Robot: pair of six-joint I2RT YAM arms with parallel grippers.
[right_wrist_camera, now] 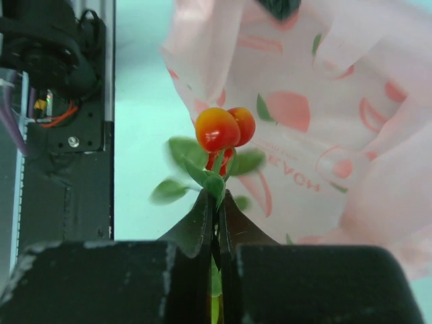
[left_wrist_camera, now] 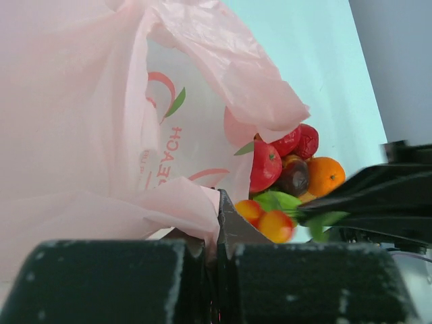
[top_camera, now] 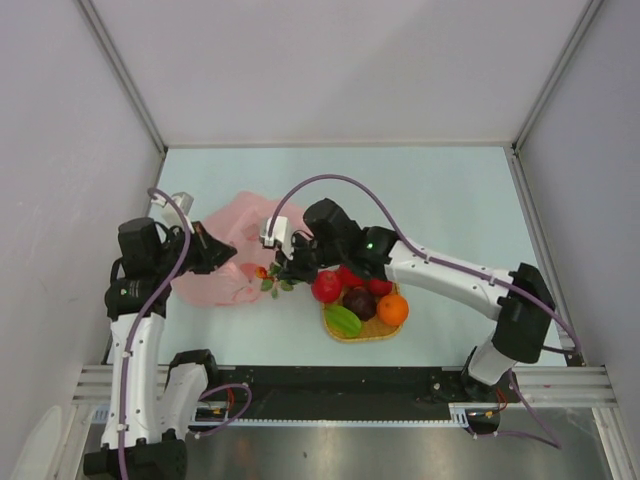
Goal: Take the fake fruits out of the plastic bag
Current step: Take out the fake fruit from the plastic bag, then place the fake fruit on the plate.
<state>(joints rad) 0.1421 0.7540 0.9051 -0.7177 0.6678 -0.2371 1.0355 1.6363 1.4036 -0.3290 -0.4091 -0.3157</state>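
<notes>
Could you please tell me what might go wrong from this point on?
1. The right gripper pinches the cherry sprig only by its thin leafy stem, so it may slip or swing loose in transit.
2. The mat already looks crowded with fruits; another could roll off.
3. The left gripper holds only a thin fold of the plastic bag, which may slide free.

White-and-black arms (top_camera: 445, 272), purple cables (top_camera: 340, 178), black left claw (left_wrist_camera: 218, 219), right claw (right_wrist_camera: 217, 202)

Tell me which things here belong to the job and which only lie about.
Job: plastic bag, pinched by left gripper; cherry sprig, held by right gripper; red fruits, purple fruit, orange fruit, green fruit, already out.
Lying about: woven mat under those fruits.
</notes>
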